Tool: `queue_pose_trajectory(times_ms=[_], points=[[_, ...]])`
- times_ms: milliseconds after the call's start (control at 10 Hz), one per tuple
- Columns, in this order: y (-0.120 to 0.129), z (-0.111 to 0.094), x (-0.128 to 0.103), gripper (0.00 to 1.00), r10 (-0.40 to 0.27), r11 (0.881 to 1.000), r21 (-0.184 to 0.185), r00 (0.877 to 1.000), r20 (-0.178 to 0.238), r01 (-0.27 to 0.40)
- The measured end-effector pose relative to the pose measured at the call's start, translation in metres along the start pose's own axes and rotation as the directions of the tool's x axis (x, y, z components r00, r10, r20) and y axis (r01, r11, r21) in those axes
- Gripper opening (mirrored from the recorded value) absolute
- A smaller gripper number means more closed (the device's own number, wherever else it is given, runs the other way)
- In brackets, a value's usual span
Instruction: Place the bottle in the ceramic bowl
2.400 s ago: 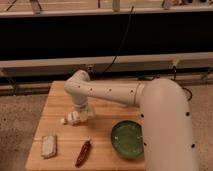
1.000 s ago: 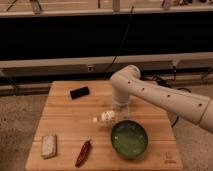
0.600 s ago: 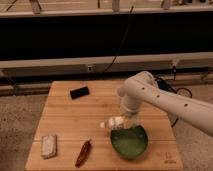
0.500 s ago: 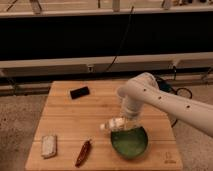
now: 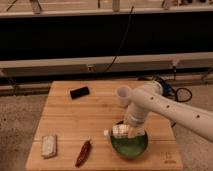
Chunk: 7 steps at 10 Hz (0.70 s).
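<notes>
The cream-white bottle (image 5: 113,132) lies sideways at my gripper (image 5: 125,131), its white cap pointing left past the bowl's left rim. The gripper is opening and letting go of the bottle over the round glossy green ceramic bowl (image 5: 131,149), which sits at the front right of the wooden table (image 5: 75,120). My white arm reaches in from the right and hides the back of the bowl.
A small white cup (image 5: 123,95) stands behind the bowl, close to the arm. A black flat object (image 5: 79,92) lies at the back left. A flat whitish block (image 5: 49,146) and a red chili (image 5: 83,152) lie at the front left.
The gripper has carried the bottle from the middle left of the table to the right and forward, and is now letting go of it over the green bowl.
</notes>
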Motion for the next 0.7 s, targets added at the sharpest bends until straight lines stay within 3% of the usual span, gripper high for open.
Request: queue_pose_trajectory(times_ms=[700], points=[[-0.0003, -0.0033, 0.002, 0.8, -0.001, 1.0, 0.002, 1.0, -0.011, 0.001]])
